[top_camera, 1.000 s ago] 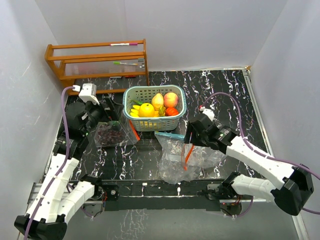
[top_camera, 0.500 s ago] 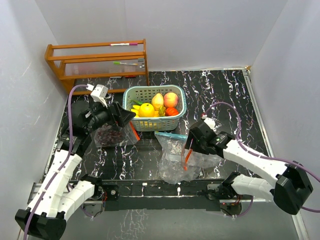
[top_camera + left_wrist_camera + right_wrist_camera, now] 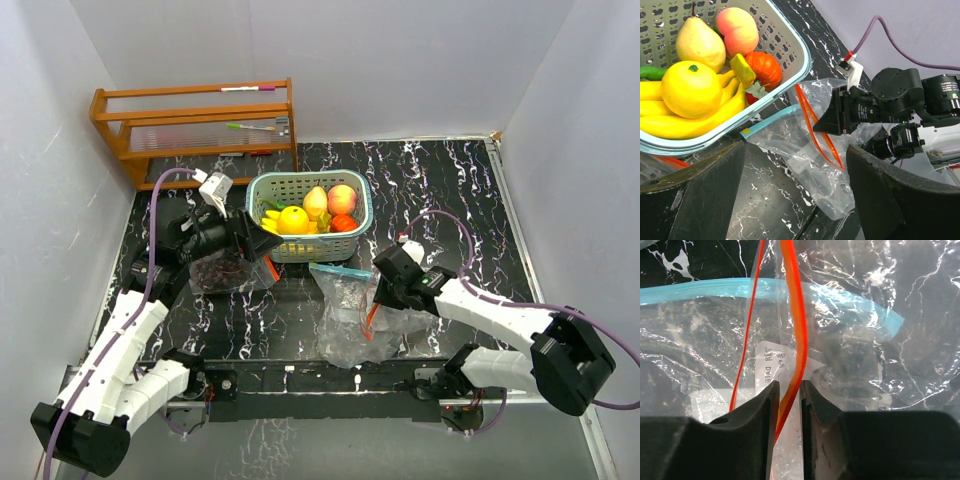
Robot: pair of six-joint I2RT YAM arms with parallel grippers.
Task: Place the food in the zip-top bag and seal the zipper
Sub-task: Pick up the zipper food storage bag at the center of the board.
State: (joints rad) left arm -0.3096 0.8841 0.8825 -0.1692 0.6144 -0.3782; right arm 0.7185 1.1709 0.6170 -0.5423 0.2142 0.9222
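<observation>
The task looks to be at an early stage. Most of the food sits in the pale teal plastic basket toward the back of the black marbled desk. In it are yellow toy bananas, a round yellow citrus fruit, a yellow pear-shaped fruit, a pink peach and a small orange-red fruit.

In front of the basket lie two overlapping crumpled clear zip-top bags, one with a teal band and one with an orange zipper strip. I can make out no fruit inside them. The right end effector is clenched on that orange strip, its fingers nearly touching, apparently to hold the bag's mouth up.

The left end effector is released, its fingers spread wide with nothing between them. It hovers just beside the basket's near-left side. A third clear bag lies beneath it and holds something dark purple, probably the grapes.

As I judge it, the basket's fruit has yet to go into the bag, and the zipper has yet to be pressed closed.
</observation>
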